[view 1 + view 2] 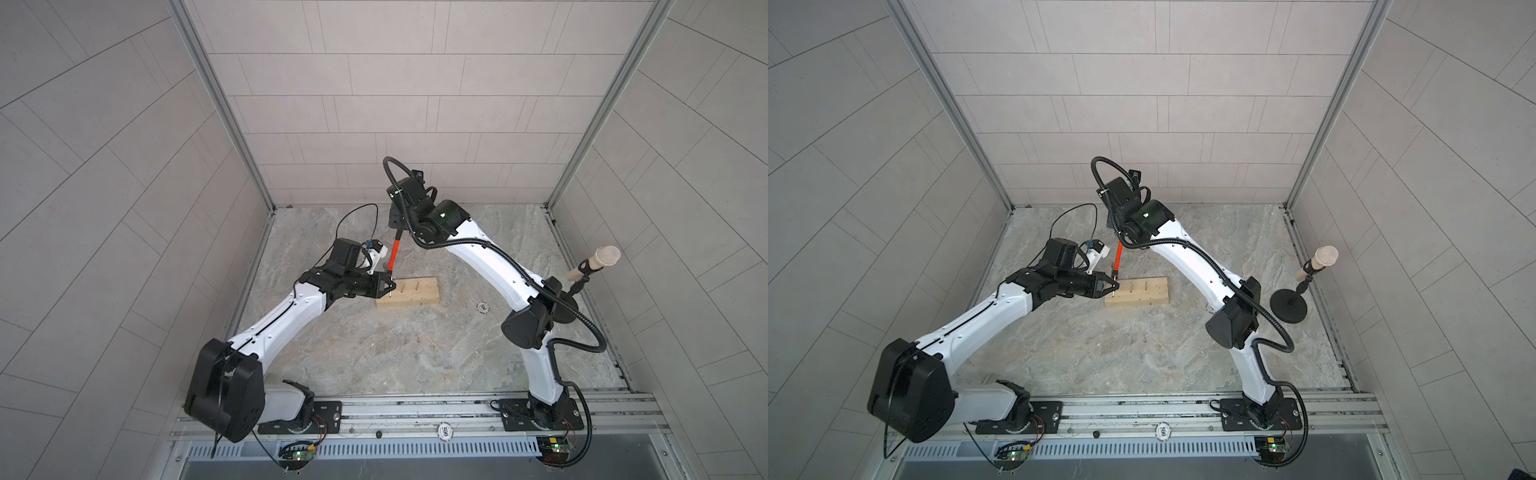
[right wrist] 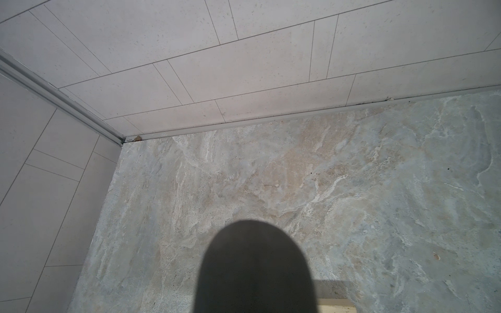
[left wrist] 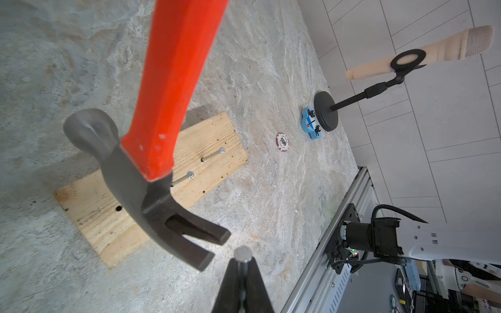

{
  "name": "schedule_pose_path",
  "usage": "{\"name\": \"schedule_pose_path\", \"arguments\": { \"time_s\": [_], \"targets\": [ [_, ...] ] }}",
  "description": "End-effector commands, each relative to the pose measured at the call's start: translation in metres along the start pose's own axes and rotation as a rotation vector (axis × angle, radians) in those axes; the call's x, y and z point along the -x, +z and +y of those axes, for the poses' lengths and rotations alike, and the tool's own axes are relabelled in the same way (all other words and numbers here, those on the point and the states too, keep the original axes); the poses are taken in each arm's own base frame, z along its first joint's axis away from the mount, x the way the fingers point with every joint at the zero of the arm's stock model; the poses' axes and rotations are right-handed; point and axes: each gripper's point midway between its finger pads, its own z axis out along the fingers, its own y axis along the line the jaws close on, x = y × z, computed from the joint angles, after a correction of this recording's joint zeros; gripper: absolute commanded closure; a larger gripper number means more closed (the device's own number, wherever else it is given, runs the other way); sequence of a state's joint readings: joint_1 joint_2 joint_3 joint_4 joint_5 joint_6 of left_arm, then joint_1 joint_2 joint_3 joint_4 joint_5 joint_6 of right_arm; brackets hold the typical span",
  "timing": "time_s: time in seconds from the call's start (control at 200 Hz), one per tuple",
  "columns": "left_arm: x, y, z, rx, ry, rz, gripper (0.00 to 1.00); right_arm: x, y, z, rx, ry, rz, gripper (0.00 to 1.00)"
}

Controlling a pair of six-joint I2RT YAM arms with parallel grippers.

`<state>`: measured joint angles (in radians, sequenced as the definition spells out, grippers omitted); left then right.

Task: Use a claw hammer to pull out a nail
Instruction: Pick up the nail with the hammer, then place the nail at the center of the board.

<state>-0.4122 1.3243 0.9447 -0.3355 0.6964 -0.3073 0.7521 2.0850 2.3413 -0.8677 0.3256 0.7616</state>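
Pale tiled walls (image 1: 415, 104) box in a marbled grey tabletop (image 1: 374, 357). On the left, my left gripper (image 1: 393, 286) reaches over the left end of a wooden block (image 1: 417, 294). Its fingers (image 3: 230, 290) are pressed together on a nail (image 3: 244, 254): the shank runs between them and the flat head sticks out just past the tips. I cannot tell whether the nail's point touches the wood.

Just beside that head hangs the forked claw of the claw hammer (image 3: 168, 89). Its steel head is over the block's left end and its orange-red shaft slants up toward the far wall. My right gripper (image 1: 397, 224) is closed tight around the hammer's upper end. Its fingers are hidden in both top views, and my right wrist view gives only a dark rounded shape.

Further right along the block come an empty hole (image 3: 118, 208), then a middle nail (image 3: 190, 174) and a right-hand nail (image 3: 222, 149), both standing out of the wood. Right of the block lies a poker chip (image 3: 282, 142) marked 500. Beyond it a blue toy car (image 3: 311, 123) sits just beside the round base of a microphone stand (image 3: 326, 111). The stand carries a tilted beige microphone (image 1: 598, 262) near the right wall.
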Motion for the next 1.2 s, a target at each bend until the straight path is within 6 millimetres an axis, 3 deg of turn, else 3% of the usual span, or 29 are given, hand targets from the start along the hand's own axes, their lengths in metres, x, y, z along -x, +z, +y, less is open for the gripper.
{"name": "schedule_pose_path", "arguments": {
  "time_s": [0.0,0.19,0.536,0.676,0.856,1.196],
  "targets": [
    [0.023,-0.019,-0.028,-0.067,0.040,-0.078,0.99,0.040,-0.037,0.011,0.059,0.050,-0.134,1.00],
    [0.031,-0.035,-0.037,-0.052,0.048,-0.123,0.99,0.041,-0.037,0.009,0.042,0.047,-0.151,1.00],
    [0.008,-0.049,-0.002,0.186,-0.016,-0.055,0.99,0.056,-0.050,-0.002,-0.009,0.011,-0.211,1.00],
    [-0.021,-0.059,0.029,0.354,-0.074,0.021,0.99,0.063,-0.056,-0.008,-0.037,-0.006,-0.238,1.00],
    [-0.060,-0.062,0.051,0.431,-0.158,0.054,0.98,0.067,-0.066,-0.017,-0.069,-0.034,-0.252,1.00],
    [-0.108,-0.045,0.085,0.511,-0.294,0.074,0.97,0.074,-0.078,-0.023,-0.071,-0.068,-0.287,1.00]
  ]
}}
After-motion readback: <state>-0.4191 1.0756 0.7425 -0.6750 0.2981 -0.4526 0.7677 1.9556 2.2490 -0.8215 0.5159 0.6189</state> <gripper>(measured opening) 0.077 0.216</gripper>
